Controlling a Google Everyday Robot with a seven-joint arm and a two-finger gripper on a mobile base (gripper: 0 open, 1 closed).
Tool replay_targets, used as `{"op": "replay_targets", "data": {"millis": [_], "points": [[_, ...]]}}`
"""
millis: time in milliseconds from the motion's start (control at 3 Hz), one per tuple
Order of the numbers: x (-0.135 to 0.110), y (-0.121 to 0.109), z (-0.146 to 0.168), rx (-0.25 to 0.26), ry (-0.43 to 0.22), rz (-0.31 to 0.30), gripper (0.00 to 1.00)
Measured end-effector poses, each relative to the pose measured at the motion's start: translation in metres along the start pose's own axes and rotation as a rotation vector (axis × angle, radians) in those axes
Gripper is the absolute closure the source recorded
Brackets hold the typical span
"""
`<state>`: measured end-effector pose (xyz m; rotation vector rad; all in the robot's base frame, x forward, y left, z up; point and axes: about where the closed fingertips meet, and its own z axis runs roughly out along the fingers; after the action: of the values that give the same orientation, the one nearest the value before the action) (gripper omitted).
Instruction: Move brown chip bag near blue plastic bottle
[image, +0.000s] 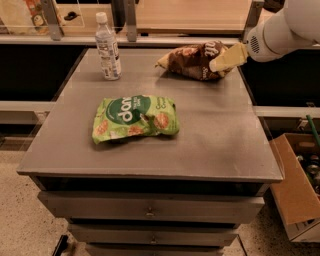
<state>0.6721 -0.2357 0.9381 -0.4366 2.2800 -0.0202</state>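
The brown chip bag (192, 61) lies crinkled at the far right of the grey table (210, 135). The blue plastic bottle (108, 47), clear with a white cap and label, stands upright at the far left of the table. My gripper (227, 57), pale yellow on a white arm, reaches in from the right and hangs over the right end of the brown chip bag, not touching it. The bag's right end is hidden behind the gripper. Bag and bottle are well apart.
A green chip bag (135, 117) lies in the middle of the table. A cardboard box (295, 195) sits on the floor at the right. Drawers (150, 210) run under the table front. A railing and shelf stand behind the table.
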Motion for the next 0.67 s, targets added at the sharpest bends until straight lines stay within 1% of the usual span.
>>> {"op": "replay_targets", "data": {"millis": [333, 667], "points": [[-0.021, 0.005, 0.015, 0.033, -0.049, -0.001, 0.0], [-0.04, 0.002, 0.03, 0.107, -0.087, 0.006, 0.0]]}}
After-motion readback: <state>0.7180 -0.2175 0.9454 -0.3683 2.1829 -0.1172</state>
